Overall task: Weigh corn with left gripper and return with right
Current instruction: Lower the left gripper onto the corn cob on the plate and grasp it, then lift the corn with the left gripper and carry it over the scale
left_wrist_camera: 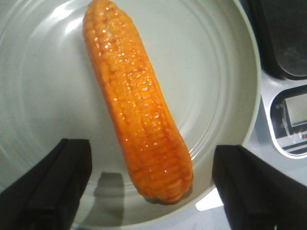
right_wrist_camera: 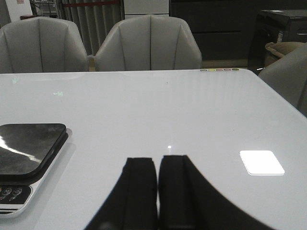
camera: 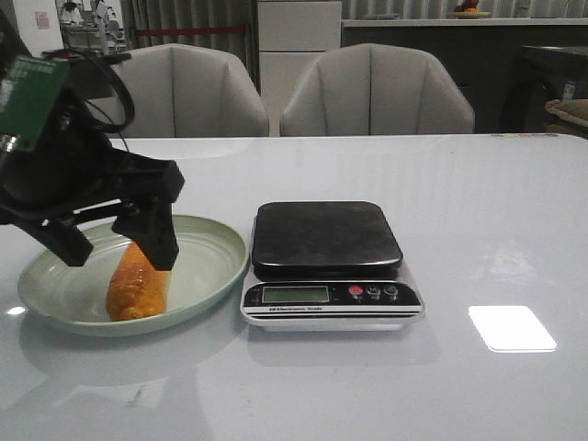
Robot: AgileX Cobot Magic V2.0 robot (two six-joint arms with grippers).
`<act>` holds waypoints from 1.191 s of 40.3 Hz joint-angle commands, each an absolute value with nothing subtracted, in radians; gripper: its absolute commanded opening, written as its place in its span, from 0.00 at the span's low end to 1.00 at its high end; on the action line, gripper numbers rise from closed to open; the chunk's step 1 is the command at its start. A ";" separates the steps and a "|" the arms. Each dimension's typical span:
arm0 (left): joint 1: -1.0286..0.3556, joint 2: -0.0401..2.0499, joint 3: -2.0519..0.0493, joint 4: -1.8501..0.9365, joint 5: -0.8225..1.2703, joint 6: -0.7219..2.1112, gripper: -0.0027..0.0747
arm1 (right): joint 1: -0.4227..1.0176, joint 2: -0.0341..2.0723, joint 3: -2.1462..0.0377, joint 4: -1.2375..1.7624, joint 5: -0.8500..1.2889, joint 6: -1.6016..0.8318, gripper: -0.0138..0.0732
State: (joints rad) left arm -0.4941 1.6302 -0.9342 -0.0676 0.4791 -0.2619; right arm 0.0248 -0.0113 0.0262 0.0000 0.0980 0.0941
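Note:
The orange-yellow corn (camera: 138,281) lies in the pale green plate (camera: 211,262) at the left of the table. My left gripper (camera: 118,244) hangs open just above the plate, one finger on each side of the cob's near end, not touching it. In the left wrist view the corn (left_wrist_camera: 136,105) lies lengthwise between the two black fingers (left_wrist_camera: 53,187), on the plate (left_wrist_camera: 216,72). My right gripper (right_wrist_camera: 157,165) is partly open and empty, low over bare table to the right of the scale. It does not show in the front view.
A kitchen scale (camera: 326,241) with a black platform and a small display stands right of the plate; its corner shows in the right wrist view (right_wrist_camera: 26,148) and the left wrist view (left_wrist_camera: 288,110). Two grey chairs (camera: 377,92) stand behind the table. A bright light patch (camera: 511,328) lies on the right.

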 commanded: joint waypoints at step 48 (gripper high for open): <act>-0.713 1.748 -1.318 -0.190 0.437 -0.262 0.20 | 0.018 -0.031 0.030 -0.012 0.014 0.088 0.38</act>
State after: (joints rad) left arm -0.6916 1.7647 -1.2673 -0.1587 0.4957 -0.2595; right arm 0.0248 -0.0113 0.0262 0.0000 0.0980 0.0941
